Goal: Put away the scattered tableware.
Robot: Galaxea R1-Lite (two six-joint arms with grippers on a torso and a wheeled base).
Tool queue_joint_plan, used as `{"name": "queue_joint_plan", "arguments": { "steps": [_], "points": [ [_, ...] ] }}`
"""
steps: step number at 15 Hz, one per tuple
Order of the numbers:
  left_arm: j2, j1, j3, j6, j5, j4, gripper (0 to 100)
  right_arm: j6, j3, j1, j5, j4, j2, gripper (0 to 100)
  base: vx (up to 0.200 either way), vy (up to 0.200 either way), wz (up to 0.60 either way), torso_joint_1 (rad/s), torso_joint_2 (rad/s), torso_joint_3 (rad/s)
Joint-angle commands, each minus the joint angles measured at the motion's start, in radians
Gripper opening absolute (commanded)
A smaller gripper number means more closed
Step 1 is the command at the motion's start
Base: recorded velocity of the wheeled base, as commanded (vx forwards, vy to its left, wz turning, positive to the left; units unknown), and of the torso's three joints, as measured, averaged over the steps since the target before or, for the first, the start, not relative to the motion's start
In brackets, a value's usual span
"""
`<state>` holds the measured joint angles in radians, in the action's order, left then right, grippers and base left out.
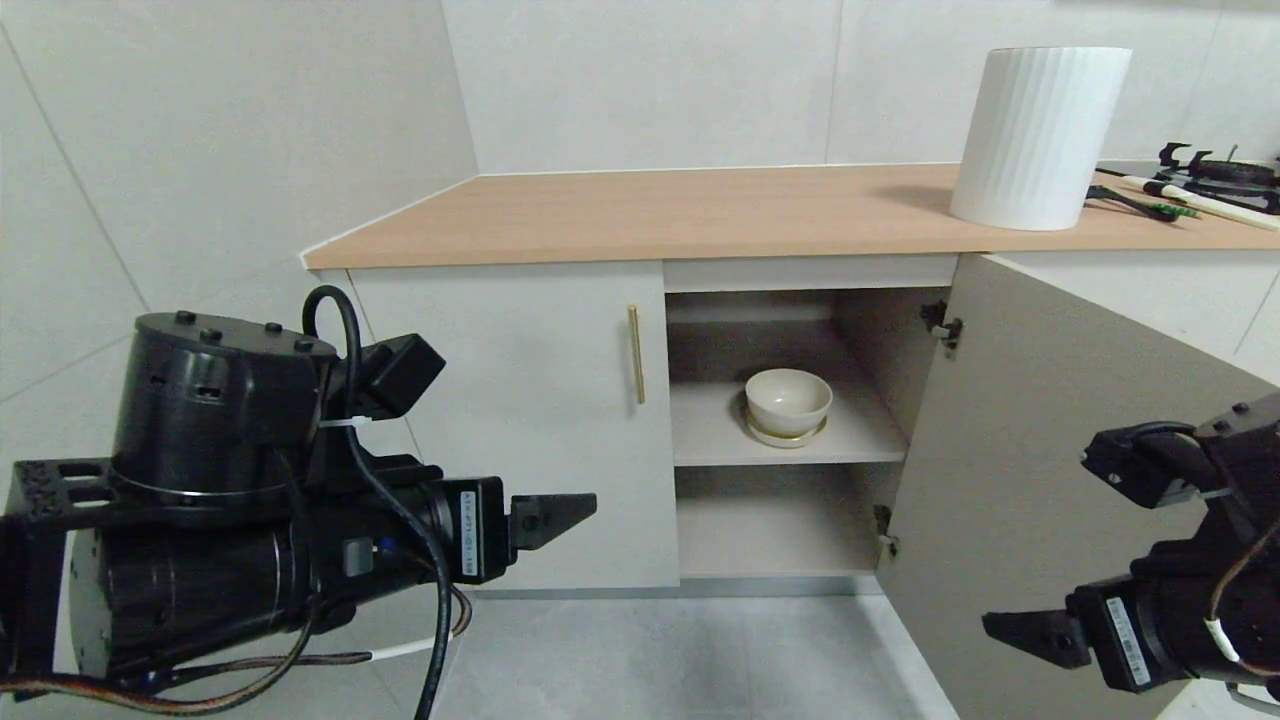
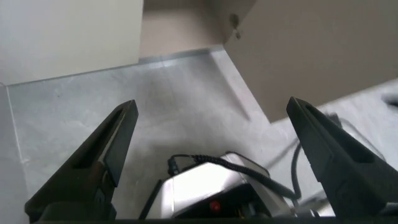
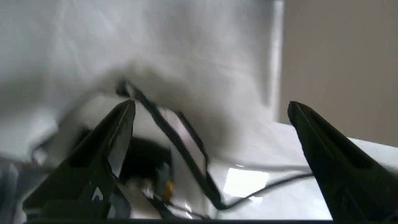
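Bowl (image 1: 789, 400), cream-coloured and upright, sits on a small gold-rimmed plate (image 1: 785, 436) inside the cabinet, well apart from both grippers and farther back than either.

Nearest the camera, the left gripper (image 1: 560, 515) hangs low on the left, in front of the closed cabinet door (image 1: 520, 420) and pointing toward the open compartment. Its wrist view shows the two fingers (image 2: 109, 155) spread wide with nothing between them, over grey floor (image 1: 650, 650). The right gripper (image 1: 1020, 632) hangs low on the right, in front of the swung-out door (image 1: 1020, 430), its tip pointing leftward. Its fingers (image 3: 102, 155) are likewise spread wide and hold nothing. The bowl lies between the two arms in the head view, higher up and deeper in.

Behind the grippers, the cabinet has its right door standing open on its hinges, while the left door is shut and carries a slim gold handle (image 1: 635, 355). The plate and bowl rest on the upper shelf (image 1: 860, 440), toward its front and middle; a lower compartment lies beneath.

Above runs a wood-toned countertop (image 1: 650, 215). On its right part stands a tall white ribbed container (image 1: 1035, 135), and beyond it, at the far right edge, lie some long utensils (image 1: 1200, 203) beside a black stove grate (image 1: 1220, 170). Pale tiled wall (image 1: 640, 80) closes the corner behind and to the left.
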<state>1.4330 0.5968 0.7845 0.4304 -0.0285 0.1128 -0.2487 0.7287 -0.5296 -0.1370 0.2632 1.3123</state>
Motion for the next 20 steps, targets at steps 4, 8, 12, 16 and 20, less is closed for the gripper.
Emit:
{"name": "queue_joint_plan", "arguments": {
  "steps": [4,8,12,16,20],
  "points": [
    [0.003,0.000,-0.001,0.001,-0.001,-0.001,100,0.046,0.057,0.002,-0.001,0.188,-0.091,100,0.000,-0.200,0.00,0.006,0.00,0.002],
    [0.003,0.000,-0.001,0.002,-0.001,0.001,100,0.083,0.167,0.059,-0.003,0.455,-0.134,100,0.000,0.000,0.00,0.000,0.00,0.000],
    [0.003,0.000,-0.001,0.002,-0.001,-0.001,100,0.183,0.216,0.261,-0.130,0.557,-0.156,100,0.000,0.000,0.00,0.000,0.00,0.000],
    [0.003,0.000,-0.001,0.002,-0.001,-0.001,100,0.252,0.265,0.507,-0.134,0.511,-0.148,100,0.000,0.000,0.00,0.000,0.00,0.000],
    [0.004,0.000,-0.001,0.002,-0.001,0.001,100,0.325,0.258,0.685,-0.124,0.393,-0.119,100,0.000,0.000,0.00,0.000,0.00,0.000]
  ]
}}
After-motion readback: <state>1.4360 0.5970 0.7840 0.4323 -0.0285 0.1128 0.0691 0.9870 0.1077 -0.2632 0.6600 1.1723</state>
